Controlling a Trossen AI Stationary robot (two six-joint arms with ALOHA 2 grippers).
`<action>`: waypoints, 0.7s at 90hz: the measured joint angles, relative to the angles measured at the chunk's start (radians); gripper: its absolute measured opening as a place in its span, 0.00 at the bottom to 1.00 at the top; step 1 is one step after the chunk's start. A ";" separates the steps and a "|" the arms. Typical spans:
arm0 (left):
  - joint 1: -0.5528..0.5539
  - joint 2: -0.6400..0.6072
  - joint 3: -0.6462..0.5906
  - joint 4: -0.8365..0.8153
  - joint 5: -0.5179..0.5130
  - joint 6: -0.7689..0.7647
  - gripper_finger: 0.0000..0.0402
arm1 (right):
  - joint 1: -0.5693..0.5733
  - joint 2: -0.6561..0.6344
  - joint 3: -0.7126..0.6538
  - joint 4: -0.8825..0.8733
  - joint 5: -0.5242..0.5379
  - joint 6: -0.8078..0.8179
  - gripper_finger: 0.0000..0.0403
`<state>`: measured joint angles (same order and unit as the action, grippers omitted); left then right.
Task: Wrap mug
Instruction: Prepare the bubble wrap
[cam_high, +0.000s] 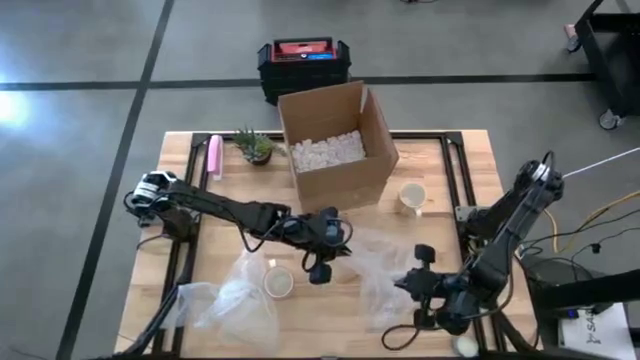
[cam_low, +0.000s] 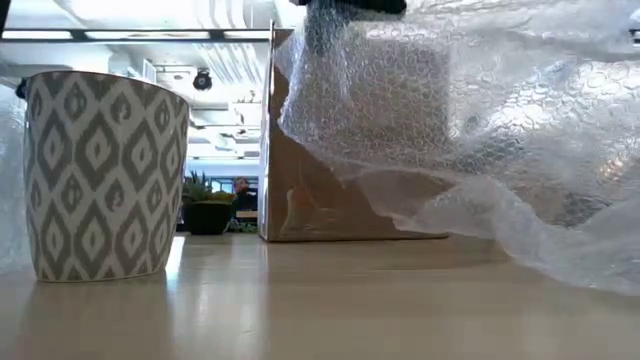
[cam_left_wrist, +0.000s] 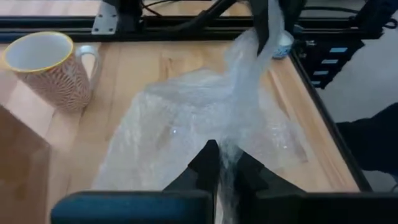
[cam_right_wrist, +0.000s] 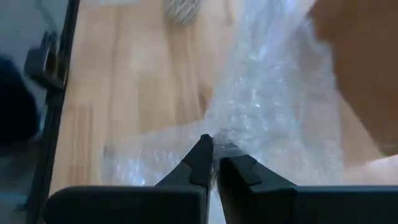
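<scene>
In the low view, the crinkled clear bubble wrap sheet (cam_low: 480, 130) is veiling most of the brown cardboard box (cam_low: 300, 200) behind it, and the dark gripper holding it from above is being cut off by the picture's top edge. The grey-and-white diamond-patterned cup (cam_low: 105, 175) is standing whole, while a second clear plastic sheet is running off the left edge. In the right wrist view, a blurred patterned object (cam_right_wrist: 182, 9) is being cropped, too indistinct to identify.
</scene>
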<state>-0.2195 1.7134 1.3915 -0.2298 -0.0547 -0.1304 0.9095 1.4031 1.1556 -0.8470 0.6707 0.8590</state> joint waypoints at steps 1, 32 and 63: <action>0.000 0.000 0.000 0.000 0.000 0.000 0.00 | -0.002 -0.001 0.005 -0.004 0.002 -0.006 0.01; 0.000 -0.002 -0.001 -0.026 0.016 -0.006 0.00 | -0.034 -0.063 0.214 -0.256 -0.047 0.025 0.34; 0.000 -0.008 0.002 0.024 0.012 -0.006 0.00 | 0.060 0.100 -0.004 0.264 -0.133 -0.056 0.46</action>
<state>-0.2199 1.7050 1.3937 -0.2062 -0.0429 -0.1360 0.9692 1.5026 1.1518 -0.5829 0.5375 0.8030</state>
